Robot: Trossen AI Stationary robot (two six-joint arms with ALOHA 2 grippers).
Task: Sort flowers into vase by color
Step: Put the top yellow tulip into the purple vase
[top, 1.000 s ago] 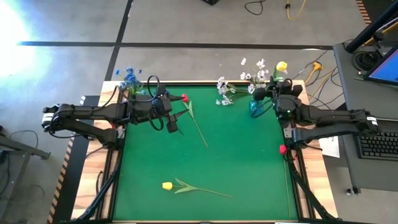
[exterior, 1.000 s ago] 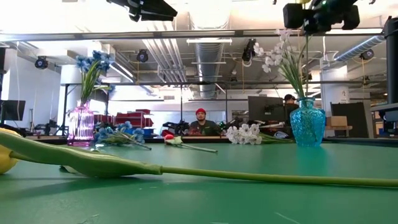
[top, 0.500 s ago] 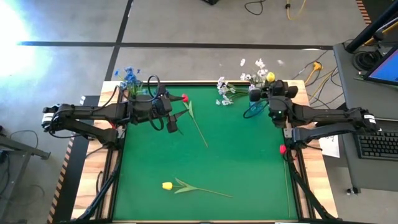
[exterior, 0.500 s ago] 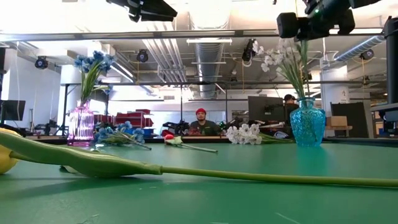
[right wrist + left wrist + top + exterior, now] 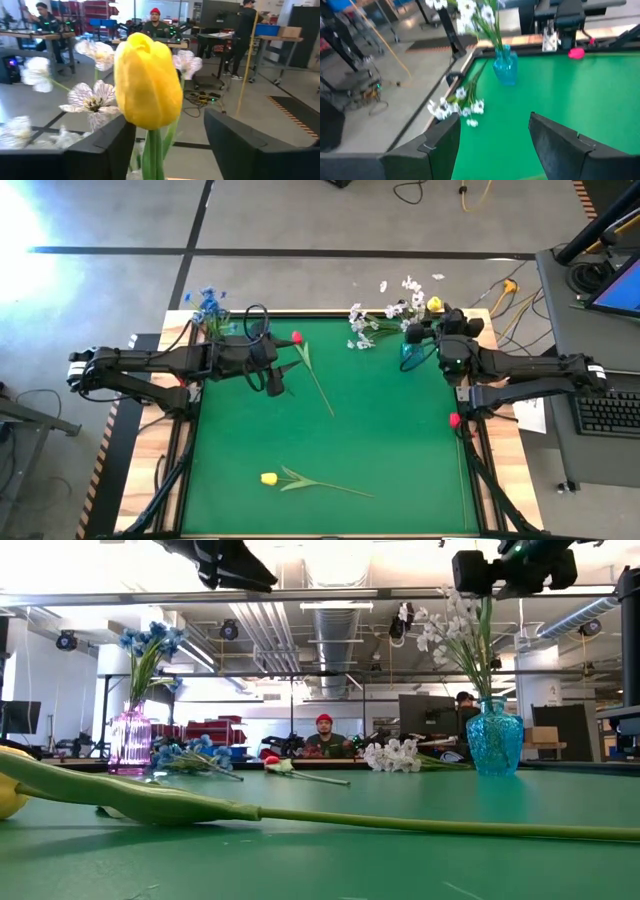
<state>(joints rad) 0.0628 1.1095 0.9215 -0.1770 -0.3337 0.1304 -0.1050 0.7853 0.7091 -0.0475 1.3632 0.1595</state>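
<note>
Your right gripper [image 5: 167, 145], fingers parted, straddles a smooth yellow tulip [image 5: 148, 80] standing in the ribbed blue glass vase [image 5: 495, 738]. The high view shows your left gripper [image 5: 275, 375], released and empty, beside a red tulip [image 5: 297, 338] on the green felt counter [image 5: 400, 440].

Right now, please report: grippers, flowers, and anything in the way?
Right gripper open around yellow tulip above blue vase. Left gripper open, empty, beside red tulip. Second yellow tulip lies on the table. Nothing in the way.
</note>
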